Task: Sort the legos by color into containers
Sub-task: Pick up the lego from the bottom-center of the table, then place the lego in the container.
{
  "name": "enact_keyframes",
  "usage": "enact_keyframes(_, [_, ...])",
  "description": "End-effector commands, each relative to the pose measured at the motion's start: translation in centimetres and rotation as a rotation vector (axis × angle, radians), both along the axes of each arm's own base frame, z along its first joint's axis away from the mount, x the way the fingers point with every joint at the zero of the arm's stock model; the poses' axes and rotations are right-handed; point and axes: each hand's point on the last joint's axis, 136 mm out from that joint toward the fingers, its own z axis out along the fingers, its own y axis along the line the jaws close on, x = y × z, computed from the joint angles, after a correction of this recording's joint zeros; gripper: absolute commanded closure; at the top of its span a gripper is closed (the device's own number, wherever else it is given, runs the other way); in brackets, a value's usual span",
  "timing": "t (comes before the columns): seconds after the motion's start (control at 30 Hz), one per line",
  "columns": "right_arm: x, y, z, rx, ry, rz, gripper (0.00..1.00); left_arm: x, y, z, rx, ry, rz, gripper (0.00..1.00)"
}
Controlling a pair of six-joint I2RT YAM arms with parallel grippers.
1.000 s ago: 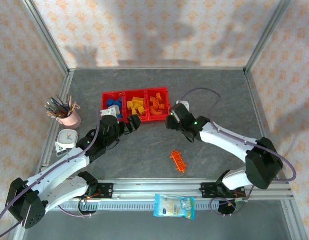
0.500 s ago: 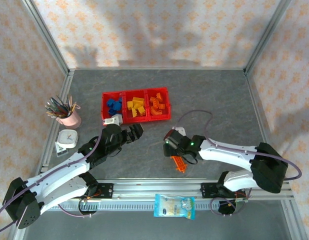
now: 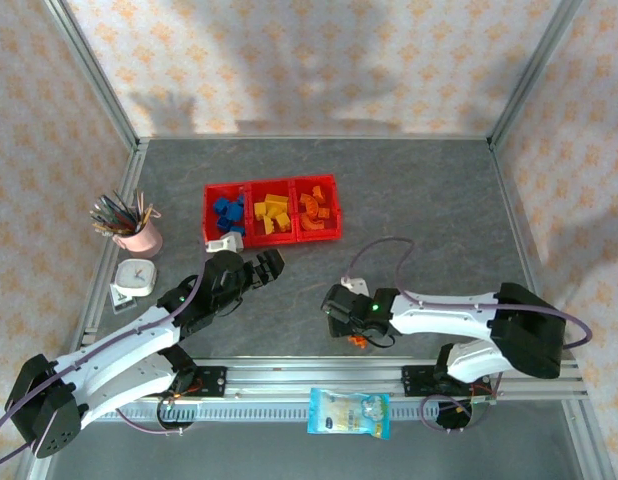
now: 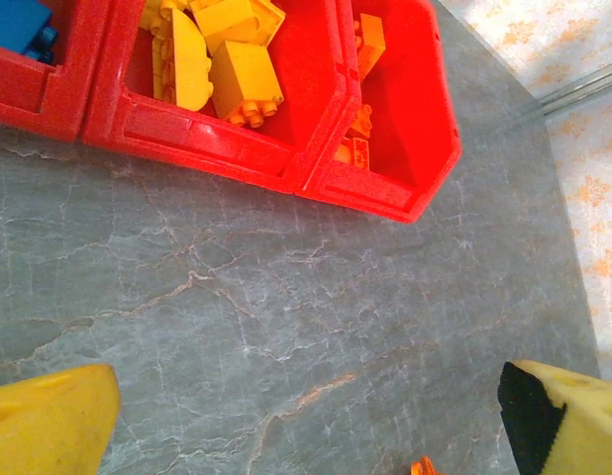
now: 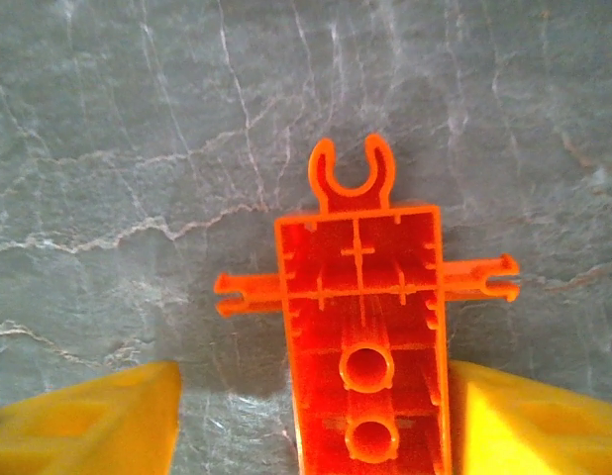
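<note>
The containers (image 3: 289, 240) hold blue legos (image 3: 226, 212) at 9 o'clock, yellow ones (image 3: 271, 213) in the middle and orange ones (image 3: 313, 208) at 3 o'clock. The right wrist view reveals the ladder piece (image 5: 365, 346) between the right gripper's (image 5: 311, 396) spread fingers. The left gripper (image 4: 306, 416) gapes wide.

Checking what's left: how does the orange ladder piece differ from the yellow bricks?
The orange ladder piece lies on the table inside the open right claw; the yellow bricks sit in the middle bin. The ladder piece is flat with holes; the bricks are chunky, studded. Both are legos.
</note>
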Motion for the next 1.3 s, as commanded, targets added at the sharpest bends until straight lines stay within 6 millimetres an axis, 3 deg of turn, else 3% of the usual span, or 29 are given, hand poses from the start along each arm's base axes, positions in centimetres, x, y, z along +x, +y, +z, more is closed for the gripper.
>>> enact_keyframes(0.0, [0.2, -0.5, 0.0, -0.056, -0.008, -0.021, 0.37, 0.1, 0.3, 0.0, 0.005, -0.008, 0.023, 0.01])
enact_keyframes(0.13, [0.6, -1.2, -0.2, -0.116, -0.026, -0.031, 0.44, 0.1, 0.5, -0.1, 0.012, -0.007, 0.028, 0.01])
enact_keyframes(0.53, [1.5, -1.0, 0.1, -0.134, -0.062, -0.047, 0.64, 0.2, 0.4, 0.0, 0.011, -0.012, 0.025, 0.01])
enact_keyframes(0.77, [3.5, 0.5, 3.4, -0.091, -0.144, -0.043, 0.69, 0.8, 0.6, 1.7, 0.038, -0.052, 0.031, 0.01])
enact_keyframes(0.93, [7.9, 1.2, 7.6, -0.049, -0.255, -0.067, 0.69, 1.7, 1.0, 4.1, 0.078, -0.109, 0.048, 0.01])
enact_keyframes(1.07, [13.1, 1.8, 11.3, -0.011, -0.365, -0.097, 0.69, 2.7, 1.7, 5.7, 0.098, -0.143, 0.064, 0.01])
enact_keyframes(1.27, [21.3, 3.2, 15.1, 0.038, -0.479, -0.137, 0.69, 4.5, 3.1, 7.5, 0.122, -0.17, 0.101, 0.01])
